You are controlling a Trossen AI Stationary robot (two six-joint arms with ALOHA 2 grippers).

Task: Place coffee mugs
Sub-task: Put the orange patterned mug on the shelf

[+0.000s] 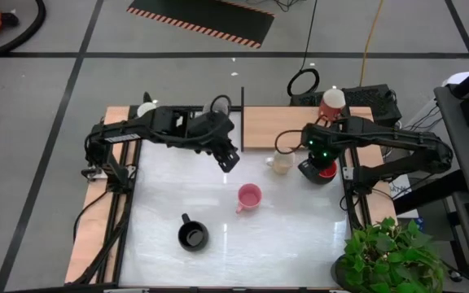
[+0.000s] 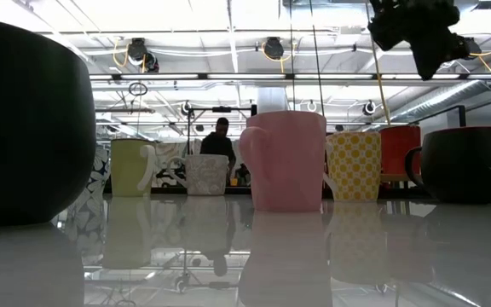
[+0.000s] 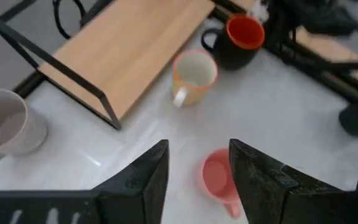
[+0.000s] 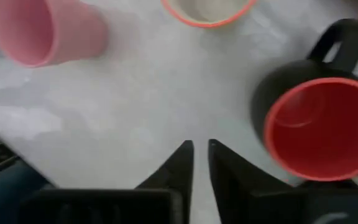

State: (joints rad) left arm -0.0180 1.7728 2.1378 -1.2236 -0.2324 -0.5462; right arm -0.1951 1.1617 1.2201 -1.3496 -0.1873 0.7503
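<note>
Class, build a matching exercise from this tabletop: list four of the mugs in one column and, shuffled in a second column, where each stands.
Things
1. pink ceramic mug
2. all-black ceramic mug
3. black mug with red inside
4. cream mug with orange rim

Places
A. beside the right gripper
B. table's middle
C. near front edge, left of centre
D. against the wooden shelf's edge

Pairs: 1-B, 2-C, 3-A, 4-D
</note>
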